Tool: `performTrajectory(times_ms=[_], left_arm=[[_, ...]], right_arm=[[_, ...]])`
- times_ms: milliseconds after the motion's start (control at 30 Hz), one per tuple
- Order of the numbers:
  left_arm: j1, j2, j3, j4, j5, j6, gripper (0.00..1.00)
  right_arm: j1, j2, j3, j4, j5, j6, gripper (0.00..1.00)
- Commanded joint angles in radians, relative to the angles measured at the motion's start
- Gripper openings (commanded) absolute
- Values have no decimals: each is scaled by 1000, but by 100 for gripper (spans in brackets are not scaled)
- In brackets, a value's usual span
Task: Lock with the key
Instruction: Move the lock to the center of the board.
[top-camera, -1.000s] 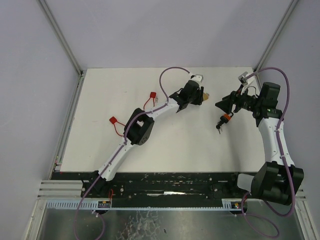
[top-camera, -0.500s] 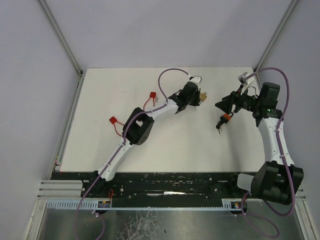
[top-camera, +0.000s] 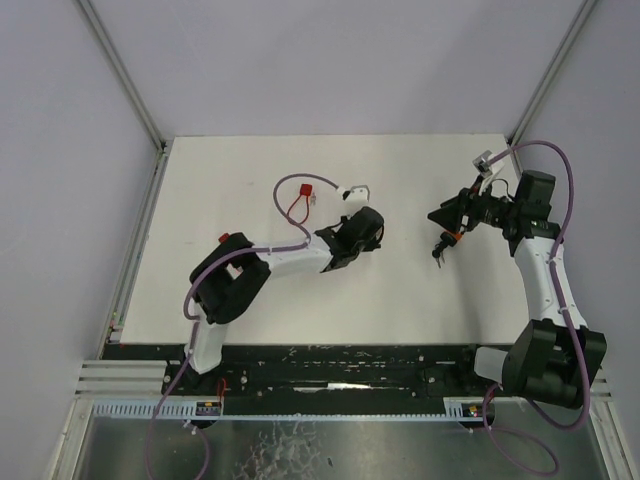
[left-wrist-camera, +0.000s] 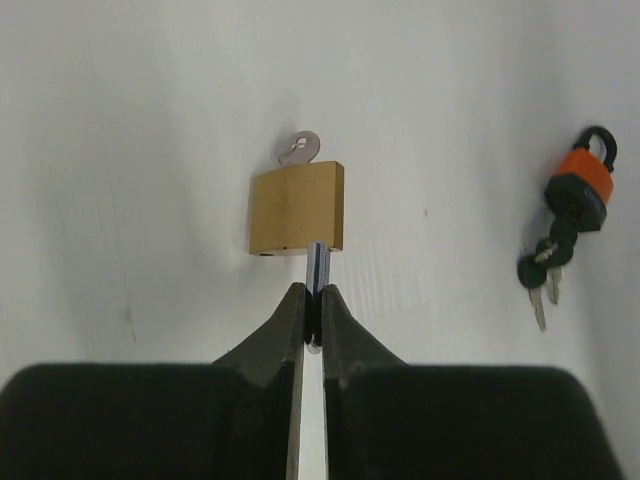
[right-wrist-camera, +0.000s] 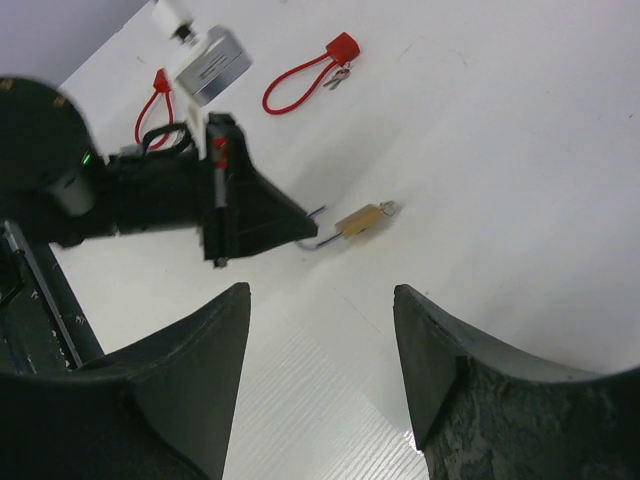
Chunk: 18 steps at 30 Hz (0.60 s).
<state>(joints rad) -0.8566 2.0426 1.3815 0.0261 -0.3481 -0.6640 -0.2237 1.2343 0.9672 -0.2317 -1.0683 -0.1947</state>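
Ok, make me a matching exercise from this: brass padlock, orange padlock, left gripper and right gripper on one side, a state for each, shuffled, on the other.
1 brass padlock
2 orange padlock
3 left gripper
4 right gripper

A open, empty
B dark keys attached
C shut on a shackle
D silver key at its far end

Pairs: 1-D, 2-B, 3-C, 4-A

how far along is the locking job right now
Done: the left gripper is shut on the shackle of the brass padlock, and a key sticks out of the lock's far end. In hand: carrying the lock above the table. Left: the right gripper is open and apart from the key, so it likely has to grasp and turn it. Whether the shackle is seated cannot be told.
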Motion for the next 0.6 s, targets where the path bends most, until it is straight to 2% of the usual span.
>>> performTrajectory(times_ms=[0, 167, 333, 400, 467, 567], left_arm=[[-97, -96, -121, 29, -221, -288, 0], [-222, -80, -112, -10, -324, -395, 0], [-263, -11, -69, -28, -319, -426, 2], [-264, -1, -60, -32, -300, -433, 10], [-264, 0, -56, -30, -297, -428, 28], [-267, -8, -66, -19, -294, -415, 40]], right_arm=[[-3, 9, -9, 46, -46, 3, 65], [1, 7, -33, 66, -41, -11, 64], [2, 1, -73, 107, -35, -19, 63], [1, 2, -89, 125, -35, -21, 63], [1, 3, -99, 135, -31, -28, 63], [1, 5, -106, 137, -28, -40, 62]])
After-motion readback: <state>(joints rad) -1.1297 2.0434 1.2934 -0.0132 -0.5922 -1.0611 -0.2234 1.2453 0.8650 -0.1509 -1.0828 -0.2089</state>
